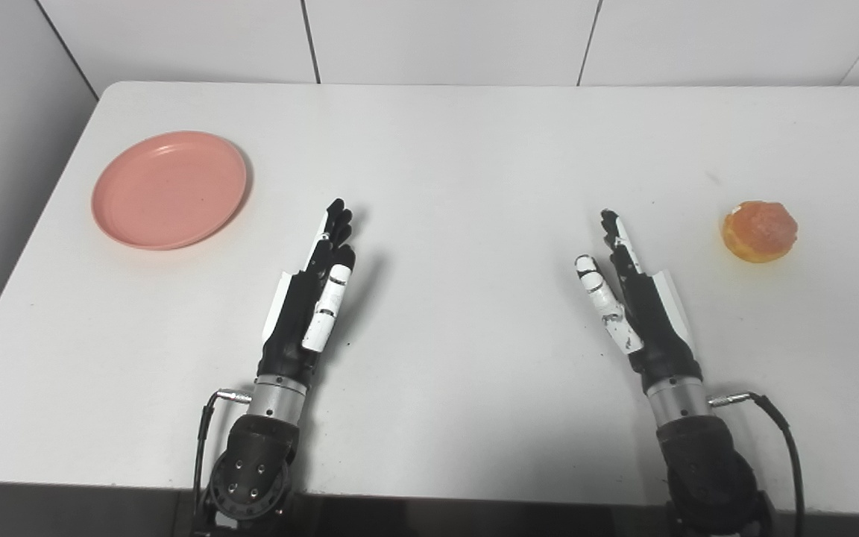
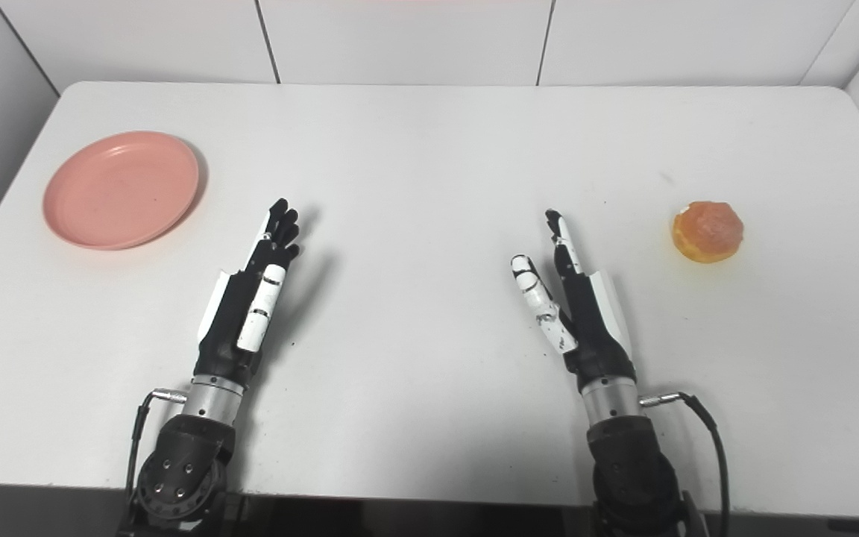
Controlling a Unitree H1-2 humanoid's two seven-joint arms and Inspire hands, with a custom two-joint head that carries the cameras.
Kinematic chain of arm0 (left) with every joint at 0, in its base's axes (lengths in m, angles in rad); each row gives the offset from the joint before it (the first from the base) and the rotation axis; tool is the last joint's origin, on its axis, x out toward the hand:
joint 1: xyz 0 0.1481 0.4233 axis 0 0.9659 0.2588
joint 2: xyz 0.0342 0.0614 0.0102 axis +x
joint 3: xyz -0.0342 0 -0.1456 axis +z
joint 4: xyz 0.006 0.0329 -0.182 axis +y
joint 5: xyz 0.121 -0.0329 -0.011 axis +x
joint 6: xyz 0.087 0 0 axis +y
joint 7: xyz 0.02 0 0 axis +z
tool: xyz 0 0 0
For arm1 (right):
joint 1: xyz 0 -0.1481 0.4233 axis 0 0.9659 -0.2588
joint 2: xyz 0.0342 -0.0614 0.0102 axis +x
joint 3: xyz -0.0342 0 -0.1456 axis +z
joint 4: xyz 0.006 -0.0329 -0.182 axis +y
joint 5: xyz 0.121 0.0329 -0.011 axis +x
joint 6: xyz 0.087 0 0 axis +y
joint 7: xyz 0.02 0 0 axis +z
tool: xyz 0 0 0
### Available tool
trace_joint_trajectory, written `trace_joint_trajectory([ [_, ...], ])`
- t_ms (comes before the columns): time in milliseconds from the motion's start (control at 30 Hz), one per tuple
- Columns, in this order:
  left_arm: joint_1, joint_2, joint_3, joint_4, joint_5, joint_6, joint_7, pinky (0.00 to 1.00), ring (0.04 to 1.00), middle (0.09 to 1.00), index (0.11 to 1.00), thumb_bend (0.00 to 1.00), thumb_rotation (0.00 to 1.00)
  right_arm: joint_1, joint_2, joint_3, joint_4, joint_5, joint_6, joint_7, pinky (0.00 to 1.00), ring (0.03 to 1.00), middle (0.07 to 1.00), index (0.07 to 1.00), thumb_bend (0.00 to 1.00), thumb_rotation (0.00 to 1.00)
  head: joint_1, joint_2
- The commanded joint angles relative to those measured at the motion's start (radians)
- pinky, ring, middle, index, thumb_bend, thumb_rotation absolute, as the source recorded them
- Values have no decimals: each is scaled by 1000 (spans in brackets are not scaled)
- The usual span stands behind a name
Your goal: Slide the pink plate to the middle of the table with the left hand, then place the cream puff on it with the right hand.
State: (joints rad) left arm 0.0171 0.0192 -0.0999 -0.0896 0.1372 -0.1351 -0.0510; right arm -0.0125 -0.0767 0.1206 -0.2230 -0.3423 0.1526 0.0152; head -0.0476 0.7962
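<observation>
I saw my left robot hand point(image 1: 310, 298) and right robot hand point(image 1: 634, 298) edge-up over the surface point(image 1: 459, 149), fingers extended, holding nothing. The pink plate point(image 1: 169, 189) sat empty, far-left of the left one; the cream puff point(image 1: 760, 231) right of the other.

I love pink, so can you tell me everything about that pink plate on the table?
The pink plate is round and shallow, with a low raised rim and a flat middle. It looks like smooth, matte plastic. It is empty and lies flat, right side up, on the white table near the far left corner. Only the table touches it. The left hand is open and sits apart from it, nearer the middle, and the cream puff is far off on the right side.
</observation>
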Motion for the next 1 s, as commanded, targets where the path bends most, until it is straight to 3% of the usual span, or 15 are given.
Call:
trace_joint_trajectory([
  [0, 36, -19, -15, 55, -15, -23, 2, 964, 984, 988, 978, 411, 1000, 4, -2, 2, -17, -6, -11, -4, 982, 1000, 1000, 1000, 238, 1000, 1, 1],
  [500, 36, -17, -17, 56, -14, -22, 0, 969, 987, 990, 979, 423, 1000, 4, -1, 1, -18, 1, -7, -1, 988, 1000, 1000, 1000, 229, 1000, 0, -2],
  [700, 34, -23, -19, 92, -19, -42, 1, 965, 987, 992, 982, 432, 1000, 5, -17, 6, 13, -12, -38, -7, 983, 1000, 1000, 1000, 224, 1000, 58, -60],
  [833, 25, -39, -28, 157, -5, -93, 16, 962, 984, 992, 976, 448, 1000, 10, -30, -7, 43, 31, -70, -3, 989, 1000, 1000, 1000, 200, 1000, 146, -127],
  [967, 17, -56, -37, 203, 22, -125, 33, 961, 983, 993, 980, 458, 1000, 10, -48, -18, 82, 56, -123, -7, 983, 1000, 1000, 1000, 186, 1000, 210, -165],
])
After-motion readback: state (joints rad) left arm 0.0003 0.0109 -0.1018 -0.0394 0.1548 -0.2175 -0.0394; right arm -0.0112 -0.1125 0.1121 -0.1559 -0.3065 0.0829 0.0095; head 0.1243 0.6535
